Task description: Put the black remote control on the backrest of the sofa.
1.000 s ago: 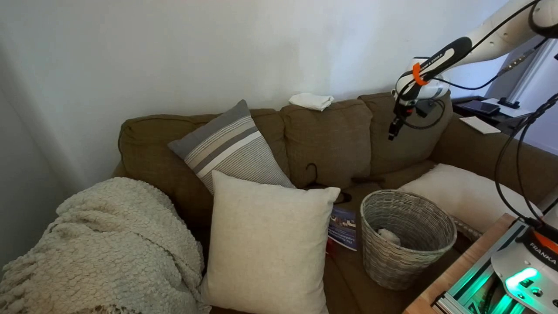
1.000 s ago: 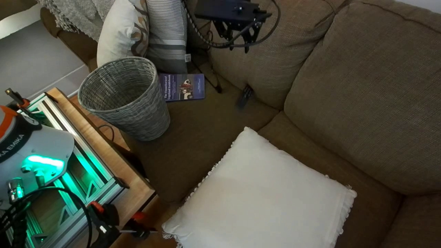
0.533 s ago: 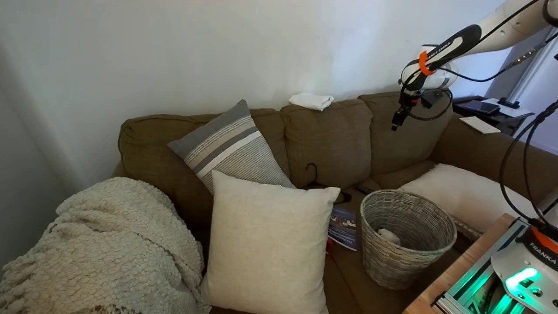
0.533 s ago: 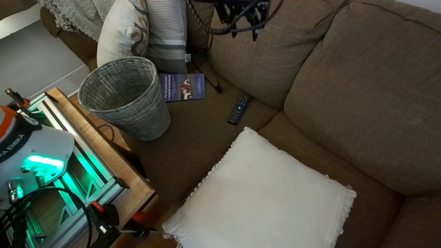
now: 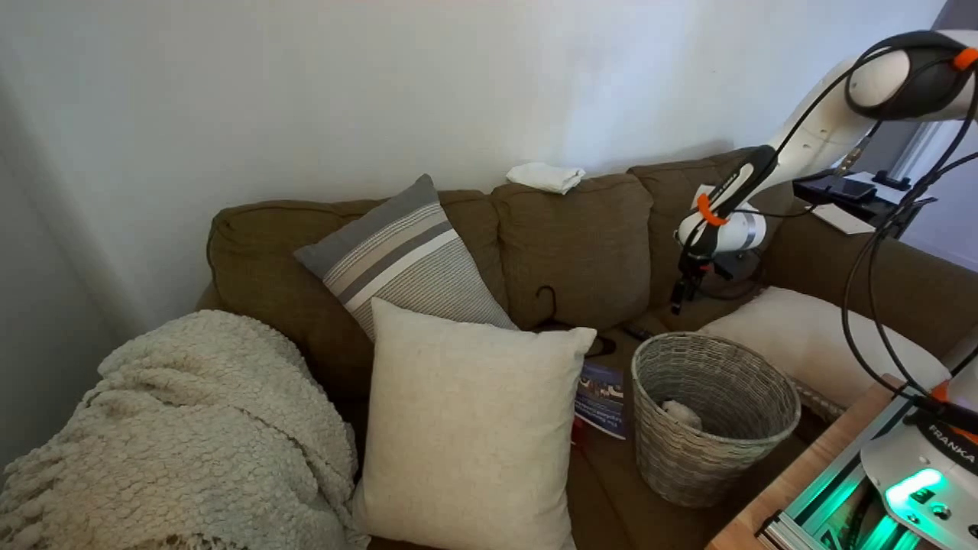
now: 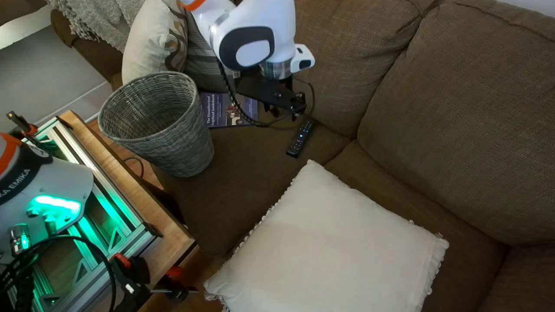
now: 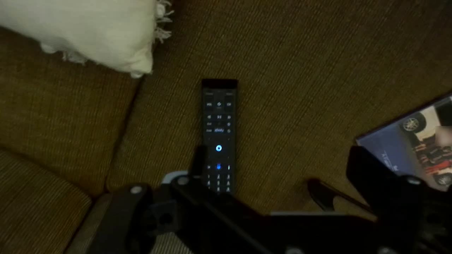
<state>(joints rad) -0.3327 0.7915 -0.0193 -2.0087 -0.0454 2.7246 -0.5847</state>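
Observation:
The black remote control (image 6: 300,139) lies flat on the brown seat cushion, buttons up. In the wrist view the remote (image 7: 219,137) shows nearly whole, its lower end covered by my gripper (image 7: 277,157). The jaws stand wide open with nothing held. One fingertip (image 7: 199,158) overlaps the remote's left edge in that picture; the opposite one is far off to the right. In an exterior view my gripper (image 6: 284,113) hangs over the seat near the remote's back end. The backrest of the sofa (image 5: 577,252) rises behind, made of brown cushions.
A wicker basket (image 5: 688,473) stands in front of the remote. Close by lie a blue magazine (image 6: 208,108), a black hanger (image 5: 547,302) and a fringed white pillow (image 6: 329,242). A white cloth (image 5: 546,177) rests on top of the backrest; striped and cream pillows lean at one end.
A second ago the remote was a blur below the gripper; it now lies still on the seat. My gripper rose a little, then came down close to it, and its jaws have opened wider.

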